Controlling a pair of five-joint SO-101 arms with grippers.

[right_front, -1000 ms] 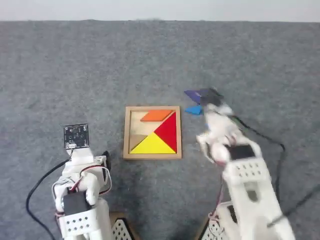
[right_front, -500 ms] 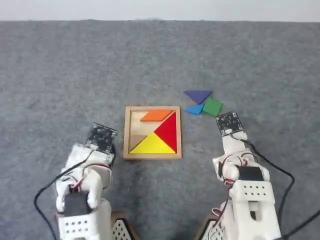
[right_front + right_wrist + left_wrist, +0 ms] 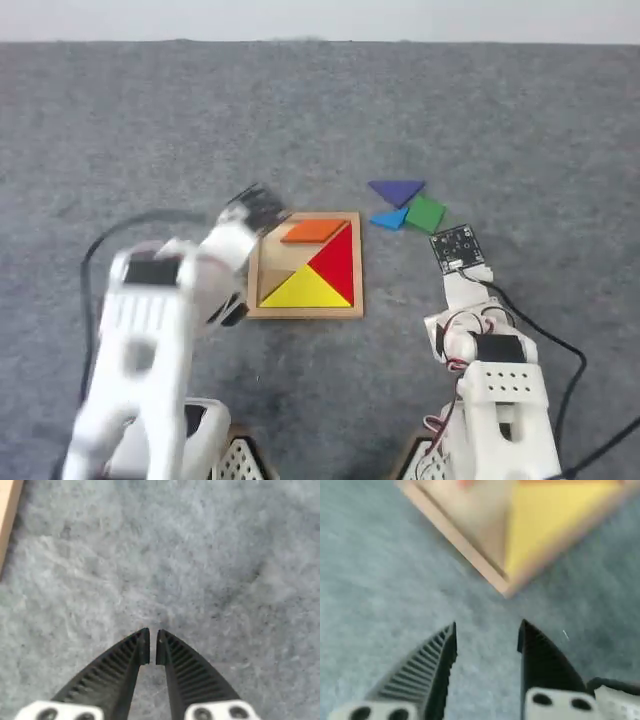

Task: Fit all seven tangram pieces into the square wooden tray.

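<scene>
Half a second ago the left arm (image 3: 150, 310) sat folded at the near edge. Now it is stretched forward, blurred, along the left side of the tray (image 3: 305, 313), with its wrist near the tray's far-left corner. The right arm (image 3: 490, 360) has not shifted in that half-second, though a second ago it was reaching out over the loose pieces; it is folded back by its base. No piece has moved. The left jaws stand moderately apart and hold nothing; in the left wrist view they hang above bare worktop (image 3: 380, 580), with a tray corner just ahead and clear of them. The right jaws are closed to a hairline gap, empty, over bare worktop. The tray lies flat in the middle of the worktop, between the arms. Counted: two arms, one tray, seven coloured pieces. Four pieces lie in the tray: an orange parallelogram (image 3: 312, 231) at the far side, a red triangle (image 3: 337, 262) at the right, a yellow triangle (image 3: 305, 291) at the near side and a darker tan triangle (image 3: 272, 280) left of the yellow. Three pieces lie close together on the worktop beyond the tray's far-right corner: a purple triangle (image 3: 397, 190), a blue triangle (image 3: 387, 218) and a green square (image 3: 425, 212).
</scene>
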